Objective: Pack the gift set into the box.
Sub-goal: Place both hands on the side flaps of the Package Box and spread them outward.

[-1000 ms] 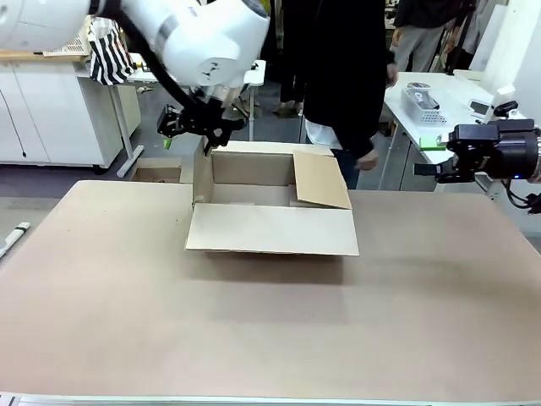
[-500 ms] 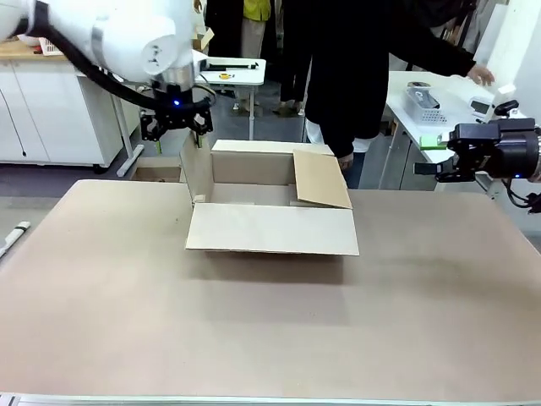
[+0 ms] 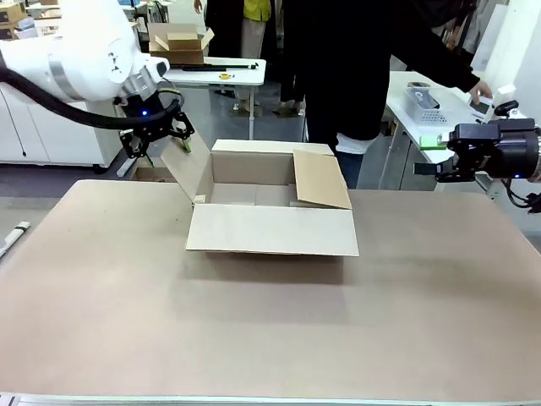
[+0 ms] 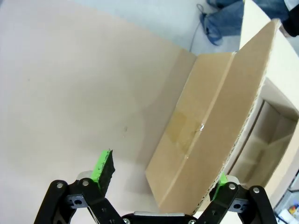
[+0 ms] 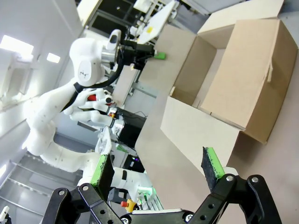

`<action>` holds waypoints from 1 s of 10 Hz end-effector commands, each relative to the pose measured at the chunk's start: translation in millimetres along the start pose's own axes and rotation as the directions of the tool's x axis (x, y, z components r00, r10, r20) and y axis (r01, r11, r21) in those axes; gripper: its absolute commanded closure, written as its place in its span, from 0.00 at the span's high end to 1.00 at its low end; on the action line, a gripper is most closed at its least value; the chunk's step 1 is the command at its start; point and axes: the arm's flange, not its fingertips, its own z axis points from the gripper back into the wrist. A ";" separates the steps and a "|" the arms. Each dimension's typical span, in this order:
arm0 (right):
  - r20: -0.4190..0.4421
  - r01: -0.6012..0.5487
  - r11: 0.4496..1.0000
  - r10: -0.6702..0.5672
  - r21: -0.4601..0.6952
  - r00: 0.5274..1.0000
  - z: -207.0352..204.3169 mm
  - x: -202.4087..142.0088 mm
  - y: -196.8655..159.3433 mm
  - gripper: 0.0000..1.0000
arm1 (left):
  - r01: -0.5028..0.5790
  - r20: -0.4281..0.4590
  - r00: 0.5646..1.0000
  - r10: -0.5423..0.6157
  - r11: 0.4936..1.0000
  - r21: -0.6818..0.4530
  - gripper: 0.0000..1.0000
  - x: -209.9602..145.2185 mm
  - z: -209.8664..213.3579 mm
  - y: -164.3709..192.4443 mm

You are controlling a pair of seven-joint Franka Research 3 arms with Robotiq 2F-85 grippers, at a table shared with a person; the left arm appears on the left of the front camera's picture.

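1. Front view: the box (image 3: 254,173) stood near the desk's (image 3: 254,330) far edge, about midway along it.
   - Its near flap (image 3: 270,228) lay folded out toward the robot's edge, and the right flap (image 3: 321,179) leaned in over the opening.
   - The left flap (image 3: 188,169) tilted outward, with the left gripper (image 3: 152,135) up at its top edge.
   - The right gripper (image 3: 433,161) hovered over the desk's right part, well apart from the box.
   - A person (image 3: 355,68) at the far edge reached off toward a side table.
   - What showed of the box's inside was bare cardboard, so there was room for the gift set.

2. Left wrist view: the left gripper (image 4: 163,171) was released, fingers wide.
   - The left flap (image 4: 210,140) slanted between them without being pinched.
   - Its corrugated edge ran just beside one green pad (image 4: 220,179); whether it touched, I could not tell.
   - I judged the board light and stiff, swinging only at its crease.
   - The free edge looked like the place to push or pinch, gently, since the board would likely dent.
   - The patch of box floor in sight was bare.

3. Right wrist view: the right gripper (image 5: 158,164) was spread wide, with nothing between its pads.
   - The box (image 5: 247,88) showed a plain outer wall and an open top.
   - An empty carton like this would likely slide if a flap were shoved hard.
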 end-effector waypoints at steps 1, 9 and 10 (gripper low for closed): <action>0.020 -0.023 1.000 0.022 0.019 1.000 -0.4 -0.4 -1.0 1.00 | 0.015 -0.029 0.999 -0.017 0.997 -0.075 1.00 -2.5 -6.9 22.7; -0.174 0.137 0.888 -0.234 -0.440 0.957 -27.2 92.3 82.3 1.00 | -0.012 -0.029 1.000 0.010 0.998 -0.058 1.00 1.8 -8.1 16.7; -0.198 0.191 0.780 -0.372 -0.596 0.907 -48.0 123.3 106.0 1.00 | -0.012 -0.029 1.000 0.010 0.998 -0.058 1.00 1.8 -8.1 16.7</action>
